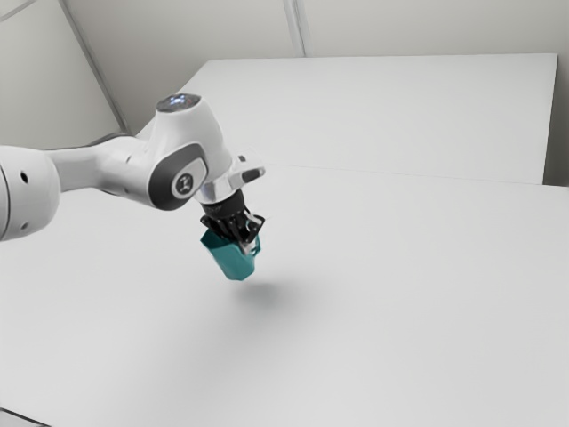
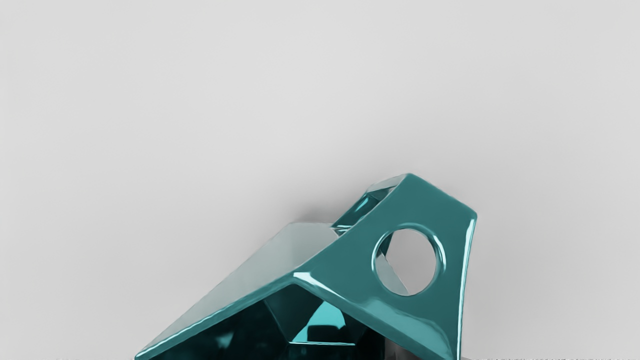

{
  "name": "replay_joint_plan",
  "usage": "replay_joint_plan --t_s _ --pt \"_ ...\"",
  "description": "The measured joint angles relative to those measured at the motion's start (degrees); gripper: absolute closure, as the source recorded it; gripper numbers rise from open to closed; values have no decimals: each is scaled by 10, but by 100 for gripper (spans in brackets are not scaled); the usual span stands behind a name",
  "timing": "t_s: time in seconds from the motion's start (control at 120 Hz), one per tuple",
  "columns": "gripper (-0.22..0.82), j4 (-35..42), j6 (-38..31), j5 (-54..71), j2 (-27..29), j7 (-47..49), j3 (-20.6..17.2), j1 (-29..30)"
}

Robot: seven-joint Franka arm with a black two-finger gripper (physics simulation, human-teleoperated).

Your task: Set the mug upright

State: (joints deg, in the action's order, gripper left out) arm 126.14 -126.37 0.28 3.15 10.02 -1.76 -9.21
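Nearest the wrist camera, the glossy teal mug (image 2: 270,255) shows faceted walls and a flat-faced handle (image 2: 425,210) with a round hole. In the exterior view it hangs tilted above the smooth, matte white table (image 1: 400,311), long axis running eleven-to-five, mouth toward eleven, handle toward three, the tool (image 1: 242,240) clamped on it.

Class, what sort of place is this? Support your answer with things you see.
Probably a simulated robotics workspace: a robot arm over a broad white table, holding a teal mug.
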Motion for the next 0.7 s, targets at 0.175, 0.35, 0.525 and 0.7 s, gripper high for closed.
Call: replay_joint_plan --t_s 0.175,0.35,0.525,0.7 --pt "78 15 -4 21 2 -14 2 16" --pt "78 21 -9 36 -10 -26 2 33" --pt "78 28 -21 39 -30 -34 1 41" --pt "78 36 -36 40 -39 -39 2 46"
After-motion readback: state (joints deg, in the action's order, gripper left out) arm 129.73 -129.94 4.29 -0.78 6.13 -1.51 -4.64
